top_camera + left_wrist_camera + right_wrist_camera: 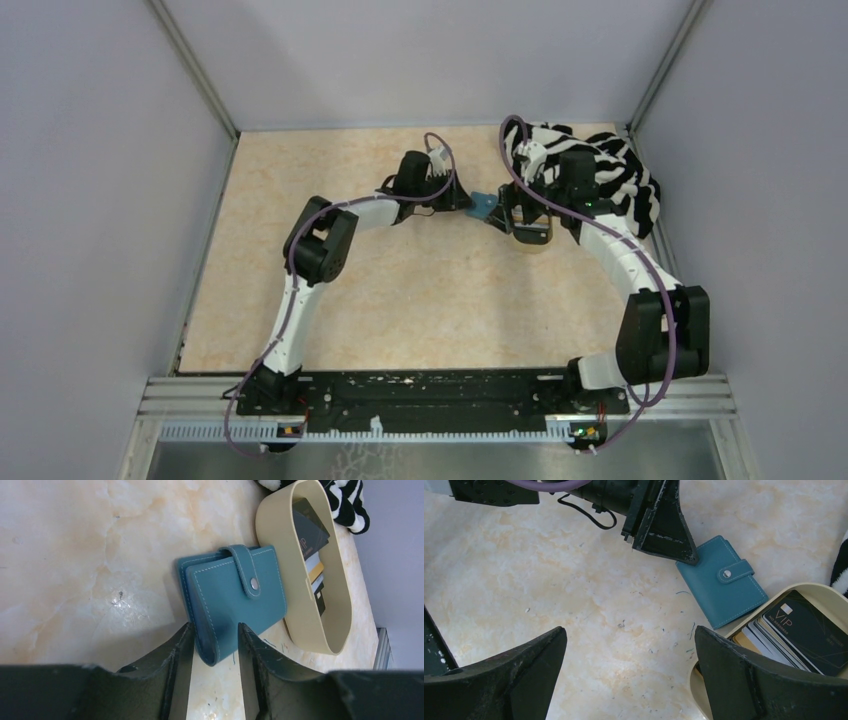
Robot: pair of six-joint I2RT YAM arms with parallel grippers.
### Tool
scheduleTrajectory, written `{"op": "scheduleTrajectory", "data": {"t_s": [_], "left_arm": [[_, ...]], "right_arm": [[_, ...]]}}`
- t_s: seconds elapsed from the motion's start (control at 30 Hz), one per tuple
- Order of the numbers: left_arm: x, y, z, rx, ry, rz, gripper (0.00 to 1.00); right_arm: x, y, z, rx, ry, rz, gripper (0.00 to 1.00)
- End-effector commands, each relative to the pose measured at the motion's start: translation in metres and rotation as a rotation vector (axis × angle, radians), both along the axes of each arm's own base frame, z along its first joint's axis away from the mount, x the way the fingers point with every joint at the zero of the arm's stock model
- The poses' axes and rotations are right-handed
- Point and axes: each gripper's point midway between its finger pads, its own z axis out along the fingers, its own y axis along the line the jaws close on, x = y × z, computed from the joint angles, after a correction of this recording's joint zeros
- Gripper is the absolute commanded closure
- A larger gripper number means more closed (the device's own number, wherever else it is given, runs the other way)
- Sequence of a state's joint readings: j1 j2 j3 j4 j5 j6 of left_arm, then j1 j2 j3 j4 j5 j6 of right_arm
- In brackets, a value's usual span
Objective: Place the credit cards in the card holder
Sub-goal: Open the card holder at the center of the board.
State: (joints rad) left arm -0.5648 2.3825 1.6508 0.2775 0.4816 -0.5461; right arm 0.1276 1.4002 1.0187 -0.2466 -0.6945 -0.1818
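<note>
Your left tool (215, 637) sits half-narrow straddling one end of the holder (235, 595), not pinching yet, right tool (631, 667) wide; it looks light, soft and slick, so pinch both covers firmly.

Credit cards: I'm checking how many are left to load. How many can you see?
6 or so, all in one overlapping stack in the tan tray, beside the closed card holder; a black VIP card tops it. More may be hidden underneath.

Card holder (235, 595): matt teal leather, stitched; shiny metal snap (254, 583). Tray (272, 545): smooth matt plastic. Surface (75, 555): polished, marble-patterned.
</note>
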Motion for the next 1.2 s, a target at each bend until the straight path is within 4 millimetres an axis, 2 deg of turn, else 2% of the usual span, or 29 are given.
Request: {"op": "scheduleTrajectory", "data": {"t_s": [0.0, 0.1, 0.23, 0.27, 0.37, 0.47, 0.53, 0.57, 0.67, 0.77, 0.83, 0.93, 1.07, 1.17], "left_arm": [[0.006, -0.003, -0.010, 0.017, 0.036, 0.003, 0.58], [0.007, -0.004, -0.010, 0.021, 0.027, 0.000, 0.68], [0.005, -0.004, -0.009, 0.027, 0.014, -0.022, 0.97], [0.004, -0.004, -0.006, 0.020, -0.001, -0.030, 1.00], [-0.009, 0.005, 0.007, 0.014, -0.059, -0.034, 1.00], [-0.032, 0.024, 0.017, 0.041, -0.102, -0.043, 1.00], [-0.056, 0.040, 0.013, 0.076, -0.079, -0.063, 1.00], [-0.071, 0.047, 0.017, 0.080, -0.061, -0.079, 1.00], [-0.122, 0.065, 0.006, 0.068, 0.034, -0.139, 1.00], [-0.172, 0.081, -0.001, 0.006, 0.132, -0.168, 1.00], [-0.197, 0.090, -0.003, -0.015, 0.179, -0.176, 1.00], [-0.218, 0.107, -0.009, 0.001, 0.185, -0.142, 1.00], [-0.233, 0.116, -0.006, -0.027, 0.144, -0.115, 1.00], [-0.239, 0.113, -0.009, -0.032, 0.138, -0.107, 1.00]], "right_arm": [[0.003, 0.004, 0.014, 0.028, -0.060, 0.023, 0.02], [0.003, 0.004, 0.012, 0.030, -0.057, 0.025, 0.02], [0.003, 0.004, 0.009, 0.031, -0.049, 0.028, 0.02], [0.003, 0.004, 0.009, 0.030, -0.049, 0.029, 0.02], [0.000, 0.006, 0.006, 0.027, -0.049, 0.057, 0.02], [-0.010, 0.008, 0.000, -0.001, -0.079, 0.143, 0.04], [-0.018, 0.011, -0.005, -0.013, -0.116, 0.214, 0.09], [-0.024, 0.013, -0.007, -0.016, -0.143, 0.258, 0.12], [-0.049, 0.023, -0.013, -0.002, -0.250, 0.420, 0.23], [-0.080, 0.033, -0.024, -0.033, -0.395, 0.614, 0.25], [-0.090, 0.040, -0.033, -0.095, -0.442, 0.687, 0.24], [-0.105, 0.055, -0.051, -0.172, -0.455, 0.804, 0.27], [-0.133, 0.071, -0.080, -0.207, -0.468, 1.004, 0.42], [-0.141, 0.083, -0.087, -0.201, -0.439, 1.052, 0.52]]}}
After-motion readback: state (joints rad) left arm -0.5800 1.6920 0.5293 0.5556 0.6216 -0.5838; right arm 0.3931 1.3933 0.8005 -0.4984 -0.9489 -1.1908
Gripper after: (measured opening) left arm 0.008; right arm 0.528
